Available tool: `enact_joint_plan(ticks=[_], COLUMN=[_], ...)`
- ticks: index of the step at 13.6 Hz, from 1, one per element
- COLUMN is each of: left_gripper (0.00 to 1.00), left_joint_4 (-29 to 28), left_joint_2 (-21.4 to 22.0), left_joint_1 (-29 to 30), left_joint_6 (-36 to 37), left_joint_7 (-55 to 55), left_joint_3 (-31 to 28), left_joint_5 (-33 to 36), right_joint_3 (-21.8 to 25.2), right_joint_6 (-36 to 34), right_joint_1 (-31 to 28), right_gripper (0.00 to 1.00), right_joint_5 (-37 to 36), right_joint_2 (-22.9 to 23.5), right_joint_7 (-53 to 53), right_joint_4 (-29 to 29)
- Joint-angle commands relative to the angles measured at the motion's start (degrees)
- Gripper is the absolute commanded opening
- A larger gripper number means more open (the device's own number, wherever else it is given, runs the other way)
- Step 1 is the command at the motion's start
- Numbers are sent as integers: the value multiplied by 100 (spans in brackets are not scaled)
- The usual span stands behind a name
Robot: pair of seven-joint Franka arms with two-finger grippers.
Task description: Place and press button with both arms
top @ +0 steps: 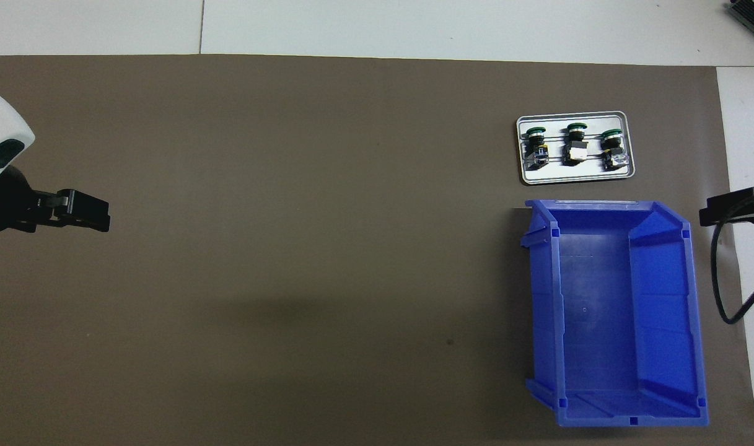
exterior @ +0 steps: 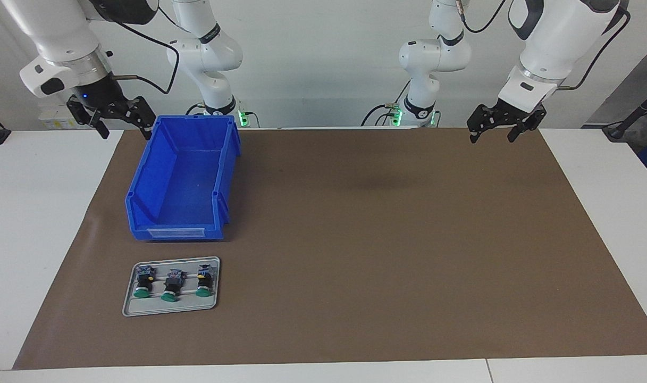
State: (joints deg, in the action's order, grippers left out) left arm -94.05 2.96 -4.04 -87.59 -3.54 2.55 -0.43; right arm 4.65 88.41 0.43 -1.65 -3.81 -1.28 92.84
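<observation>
Three buttons lie on their sides in a row on a small grey tray (exterior: 129,306), green caps pointing away from the robots. The first button (exterior: 143,281) sits toward the right arm's end of the tray, the middle button (exterior: 173,285) beside it, and the third button (exterior: 204,279) toward the left arm's end. Their terminal blocks are too small to make out in detail.

The tray rests on a brown mat (exterior: 381,239) covering the white counter (exterior: 36,213), toward the right arm's end. Just beside the tray, nearer to the robots, stands a blue bin (exterior: 225,186), open at the top.

The right gripper (exterior: 121,114) hangs in the air high up, near the end of the bin closest to the tray, jaws open, holding nothing. In the overhead view it is cut off at the frame edge, only a black tip showing.

The left gripper (exterior: 503,125) hangs over the mat's edge at the left arm's end, well apart from the tray, jaws open and holding nothing. Both arms are cut off at the top of the facing view.
</observation>
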Motion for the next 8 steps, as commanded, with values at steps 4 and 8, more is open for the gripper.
enact_joint_plan(ticks=[4,8], left_gripper=[100,100], left_joint_4=[45,27], left_joint_2=[47,47], left_joint_1=[-53,-35], left_joint_6=[-21,-92], left_joint_7=[978,952], left_joint_3=[70,70], left_joint_5=[8,-1], right_joint_3=[19,28], right_joint_6=[-43,570], right_joint_1=[63,-7], right_gripper=[100,100], right_joint_5=[-73,-125], right_joint_2=[-129,-42], right_joint_7=[189,251], right_joint_4=[120,96])
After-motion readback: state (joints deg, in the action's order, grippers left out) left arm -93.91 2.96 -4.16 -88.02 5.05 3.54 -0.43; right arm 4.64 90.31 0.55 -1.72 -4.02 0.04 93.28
